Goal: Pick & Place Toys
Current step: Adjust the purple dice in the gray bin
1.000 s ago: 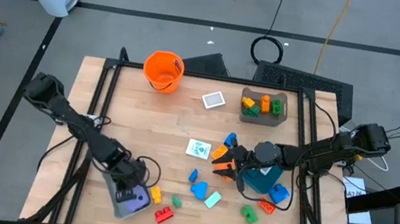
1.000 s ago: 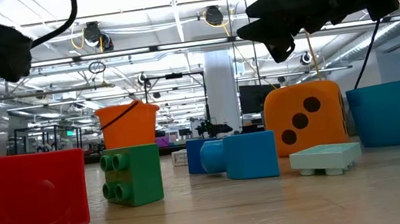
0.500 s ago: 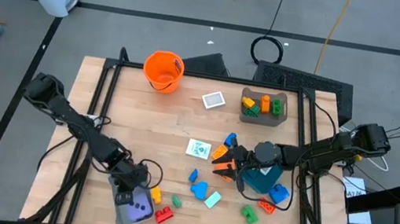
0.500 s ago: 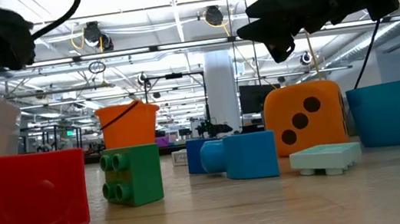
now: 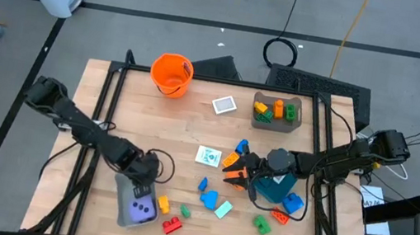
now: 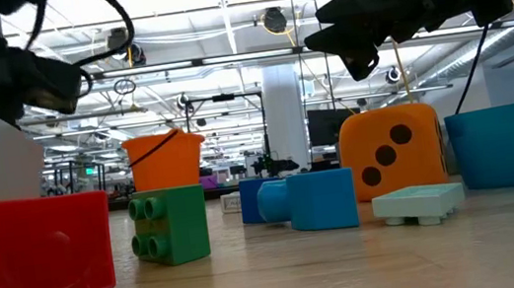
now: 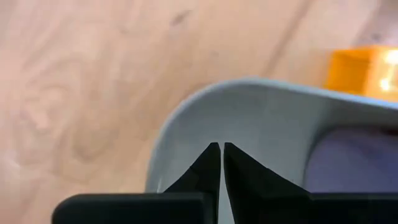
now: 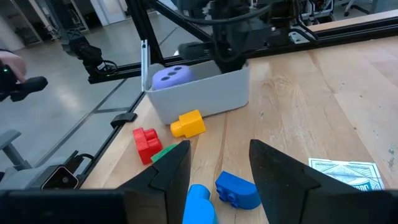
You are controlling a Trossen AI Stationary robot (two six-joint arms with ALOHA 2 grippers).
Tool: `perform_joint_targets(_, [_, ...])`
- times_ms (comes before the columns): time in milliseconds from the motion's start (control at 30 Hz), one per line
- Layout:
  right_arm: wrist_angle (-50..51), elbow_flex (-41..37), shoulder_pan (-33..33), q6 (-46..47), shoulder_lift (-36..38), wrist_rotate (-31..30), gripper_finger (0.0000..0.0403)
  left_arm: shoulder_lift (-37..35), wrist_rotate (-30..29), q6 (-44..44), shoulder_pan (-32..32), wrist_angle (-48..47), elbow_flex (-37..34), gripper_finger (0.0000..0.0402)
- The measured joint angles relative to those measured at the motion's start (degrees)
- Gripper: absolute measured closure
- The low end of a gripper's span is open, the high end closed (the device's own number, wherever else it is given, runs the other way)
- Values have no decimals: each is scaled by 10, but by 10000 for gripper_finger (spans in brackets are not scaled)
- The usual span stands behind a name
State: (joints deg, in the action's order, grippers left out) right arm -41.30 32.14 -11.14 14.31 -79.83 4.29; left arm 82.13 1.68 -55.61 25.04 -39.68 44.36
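Observation:
My left gripper [image 5: 143, 188] is shut and empty, just over the far rim of the grey bin [image 5: 125, 213] at the table's near left; the rim also shows in the left wrist view [image 7: 186, 118]. A purple die [image 5: 143, 206] lies in that bin. My right gripper [image 5: 237, 172] is open and empty, hovering over the orange dotted die [image 6: 392, 151] at the table's middle right. Through its fingers [image 8: 221, 168] I see blue blocks [image 8: 237, 190], a yellow block [image 8: 188, 123] and a red block [image 8: 146, 143] on the wood.
A teal bin [image 5: 274, 192] sits under the right arm. A grey tray [image 5: 298, 114] with blocks, a card [image 5: 224, 105] and the orange bucket [image 5: 170, 74] stand at the far side. A second card [image 5: 208, 156] and loose blocks [image 5: 214, 201] lie mid-table.
My left gripper has drawn back from over the middle of the grey bin toward the table's far edge and now stands at the bin's far rim. The purple die, half hidden under it before, now shows whole in the bin.

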Motion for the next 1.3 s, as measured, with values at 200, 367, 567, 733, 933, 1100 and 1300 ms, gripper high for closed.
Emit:
perform_joint_targets(200, [1, 0, 0, 0, 0, 0, 248, 0, -17, 16, -17, -8, 0, 371])
perform_joint_targets(367, [10, 0, 0, -2, 0, 0, 248, 0, -16, 24, -23, -19, 0, 371])
perform_joint_targets(567, [10, 0, 0, -2, 0, 0, 248, 0, -58, -2, -42, -74, 0, 371])
perform_joint_targets(733, [10, 0, 0, -2, 0, 0, 248, 0, -65, 1, -55, -97, 0, 371])
perform_joint_targets(933, [10, 0, 0, -2, 0, 0, 248, -1, 9, 11, -49, -78, 0, 371])
perform_joint_targets(1100, [11, 0, 0, -2, 0, 0, 248, -1, 77, 16, -23, -15, 0, 371])
perform_joint_targets(1300, [11, 0, 0, -2, 0, 0, 248, -2, 105, 16, 2, 45, 0, 371])
